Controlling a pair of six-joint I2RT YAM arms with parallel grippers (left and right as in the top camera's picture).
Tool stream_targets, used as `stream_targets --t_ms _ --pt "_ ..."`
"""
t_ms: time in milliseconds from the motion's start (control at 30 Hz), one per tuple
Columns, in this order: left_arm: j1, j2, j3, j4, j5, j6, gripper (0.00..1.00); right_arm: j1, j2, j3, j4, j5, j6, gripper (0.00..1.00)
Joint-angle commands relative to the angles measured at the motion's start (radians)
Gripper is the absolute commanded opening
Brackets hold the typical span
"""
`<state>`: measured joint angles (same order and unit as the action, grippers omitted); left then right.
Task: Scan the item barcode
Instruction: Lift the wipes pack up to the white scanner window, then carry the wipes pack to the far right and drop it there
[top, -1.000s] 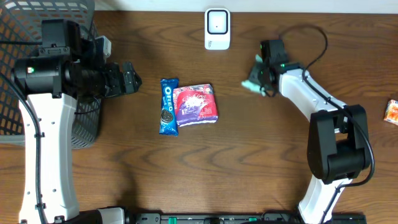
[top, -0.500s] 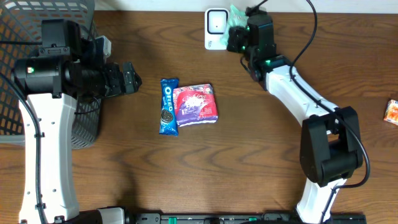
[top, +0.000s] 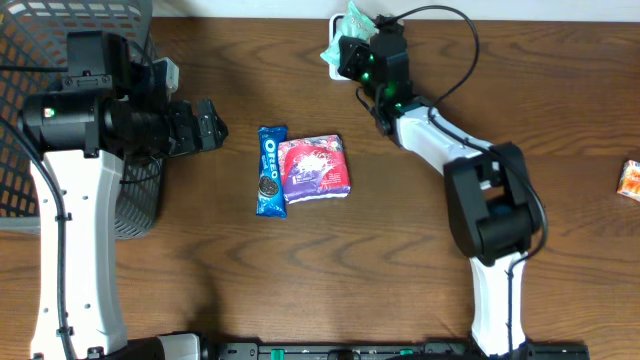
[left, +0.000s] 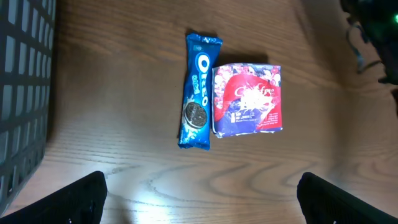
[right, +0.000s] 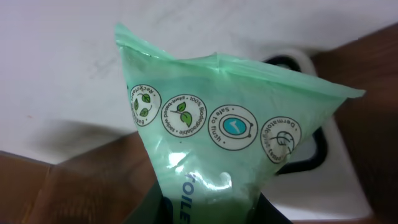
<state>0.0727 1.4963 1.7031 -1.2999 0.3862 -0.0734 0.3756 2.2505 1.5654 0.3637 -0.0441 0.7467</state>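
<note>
One green packet (right: 217, 143), pinched at its near end by the right gripper (top: 362, 52) with jaws nearly closed, juts straight out ahead of them, directly over the white scanner (right: 326, 186); the left gripper (top: 207, 126), wide open and empty, hovers well apart.

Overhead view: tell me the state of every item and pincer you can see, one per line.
Right pincer: shut on the green packet.
Green packet: held above the scanner, label side up.
Scanner: partly hidden under the green packet.
Left pincer: open, empty.
Oreo pack: lying flat, touching the red packet.
Red packet: lying flat on the table.
</note>
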Motion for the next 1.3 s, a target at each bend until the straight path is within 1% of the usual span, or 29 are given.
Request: stream_targets --t_ms 0,133,300,567,833,900,1067,1267 --pt "-0.002 0.004 0.003 -0.001 -0.006 0.013 0.98 -0.001 0.032 0.109 -0.007 -0.044 0.035 0.14" --pt "-0.002 0.004 0.003 -0.002 -0.006 0.013 0.98 -0.001 0.054 0.171 -0.066 -0.033 0.038 0.13" --pt "-0.002 0.004 0.003 -0.001 -0.006 0.013 0.98 -0.009 0.054 0.204 -0.102 0.024 0.038 0.13" --pt "-0.002 0.004 0.003 -0.001 -0.006 0.013 0.98 -0.028 0.054 0.208 -0.161 0.039 0.037 0.13" --pt "-0.002 0.004 0.003 -0.001 -0.006 0.013 0.98 -0.036 0.049 0.208 -0.167 0.036 -0.003 0.11" --pt "-0.002 0.004 0.003 -0.001 -0.006 0.013 0.98 -0.05 0.037 0.208 -0.172 0.035 -0.031 0.11" --pt "-0.002 0.004 0.003 -0.001 -0.006 0.013 0.98 -0.123 -0.051 0.208 -0.283 0.039 -0.096 0.09" --pt "-0.002 0.004 0.003 -0.002 -0.006 0.013 0.98 -0.29 -0.19 0.208 -0.492 0.039 -0.109 0.08"
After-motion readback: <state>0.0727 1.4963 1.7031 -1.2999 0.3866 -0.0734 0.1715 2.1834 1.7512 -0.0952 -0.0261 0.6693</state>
